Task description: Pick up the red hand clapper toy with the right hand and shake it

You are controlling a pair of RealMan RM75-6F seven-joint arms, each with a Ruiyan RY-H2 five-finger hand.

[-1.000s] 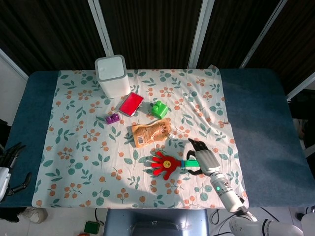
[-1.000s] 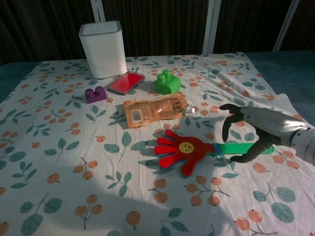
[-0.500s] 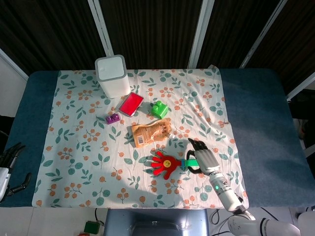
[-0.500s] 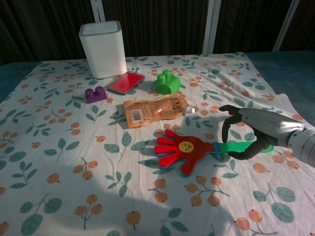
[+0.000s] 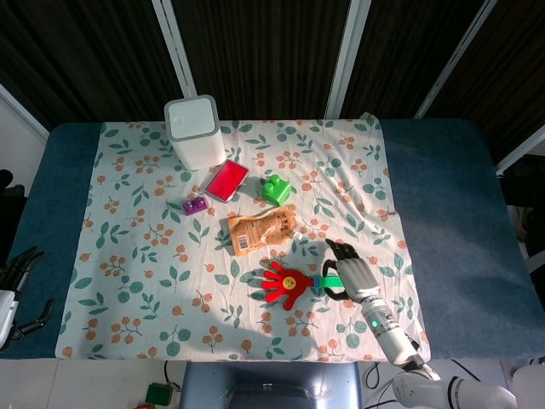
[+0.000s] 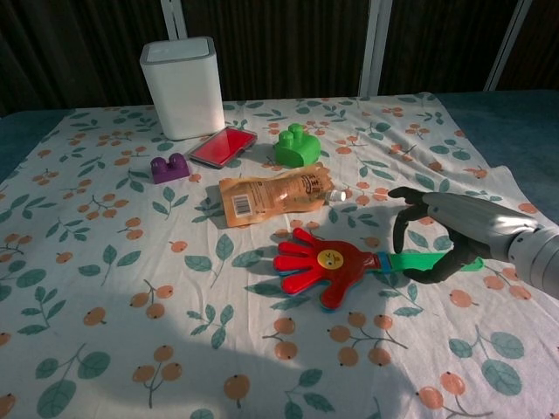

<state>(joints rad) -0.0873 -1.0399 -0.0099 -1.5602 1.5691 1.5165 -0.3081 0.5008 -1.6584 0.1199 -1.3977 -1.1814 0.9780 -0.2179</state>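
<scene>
The red hand clapper toy [image 5: 285,284] [image 6: 323,266] lies at the near right of the floral cloth, with its palm pointing left and its green handle [image 6: 419,260] pointing right. My right hand [image 5: 349,274] [image 6: 441,234] grips that handle, fingers curled over the top and thumb underneath. The red palm end is tipped slightly off the cloth, with a shadow beneath it. My left hand [image 5: 19,290] rests off the cloth at the far left edge of the head view, holding nothing, its fingers apart.
Just behind the clapper lies an orange pouch [image 6: 271,196]. Further back are a green block [image 6: 297,145], a flat red case [image 6: 221,146], a purple block [image 6: 170,166] and a white box [image 6: 183,85]. The blue table [image 5: 451,213] shows bare right of the cloth.
The right hand's fingers and thumb have closed around the green handle. The clapper's red end has risen slightly and shifted a little towards the far side.
</scene>
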